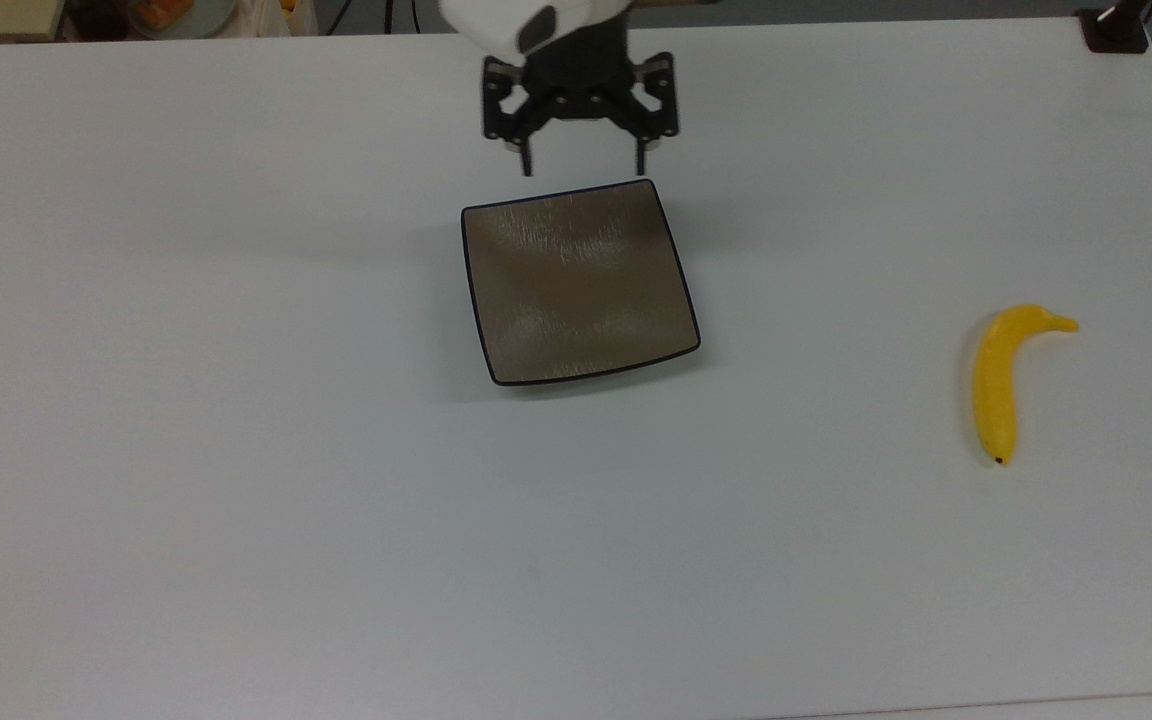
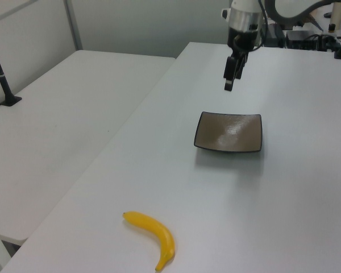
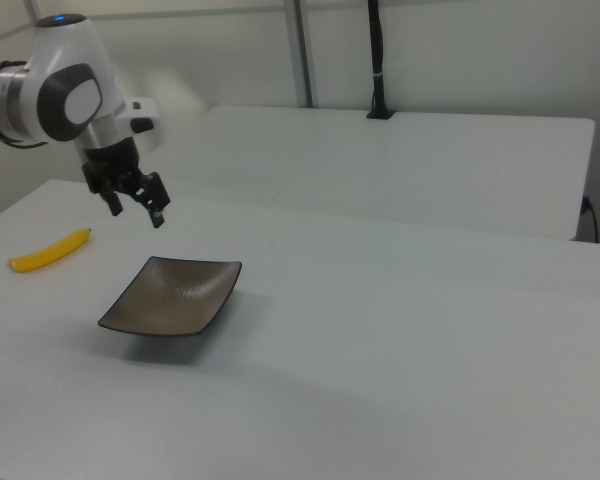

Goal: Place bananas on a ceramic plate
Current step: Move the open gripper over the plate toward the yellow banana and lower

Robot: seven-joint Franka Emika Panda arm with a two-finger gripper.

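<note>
hovering above the table (image 1: 236,450), the gripper (image 1: 582,170) sits just past the plate's (image 1: 576,285) 12 o'clock edge in the top view, fingers spread wide and holding nothing. fingertips point down, clear of the rim. in the left view the gripper (image 2: 228,85) hangs at about 12 o'clock from the plate (image 2: 229,132), up in the air. in the right view the gripper (image 3: 136,215) floats at 11 o'clock above the plate (image 3: 172,296), white arm (image 3: 65,90) reaching in from the right view's left. the banana (image 1: 1003,378) lies flat on the table, well apart from the plate, out at 3 o'clock in the top view, dark tip toward 6 o'clock. in the left view the banana (image 2: 153,232) rests at 7 o'clock from the plate. in the right view the banana (image 3: 50,250) lies at 10 o'clock. the plate is bare.
</note>
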